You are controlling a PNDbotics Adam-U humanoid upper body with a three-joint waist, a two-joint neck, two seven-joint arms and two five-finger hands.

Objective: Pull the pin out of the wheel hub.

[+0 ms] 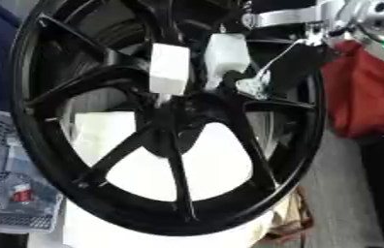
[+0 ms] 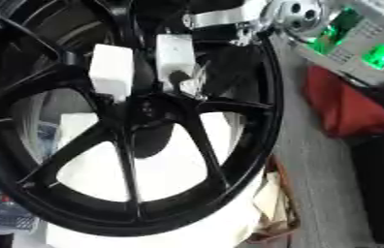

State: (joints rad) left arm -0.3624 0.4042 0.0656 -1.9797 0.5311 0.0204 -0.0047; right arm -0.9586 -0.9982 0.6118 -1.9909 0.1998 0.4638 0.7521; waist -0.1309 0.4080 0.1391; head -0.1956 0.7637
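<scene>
- Grey mesh basket (image 1: 8, 193): at 8 o'clock of the frame, partly hidden behind the wheel rim, holding small items that cannot be made out.
- Black wheel (image 1: 39, 160): lies flat and fills most of the view; its spokes run outward from the hub (image 1: 174, 128) near the centre.
- 2 white blocks (image 1: 169, 69): lie side by side at 12 o'clock of the hub, against the spokes.
- Pin: cannot be made out.
- Right hand (image 1: 255, 86): reaches down from the upper right to 1 o'clock of the hub; whether its fingers grasp anything cannot be told.
- Red cloth (image 1: 369, 97): at 3 o'clock, beyond the rim.
</scene>
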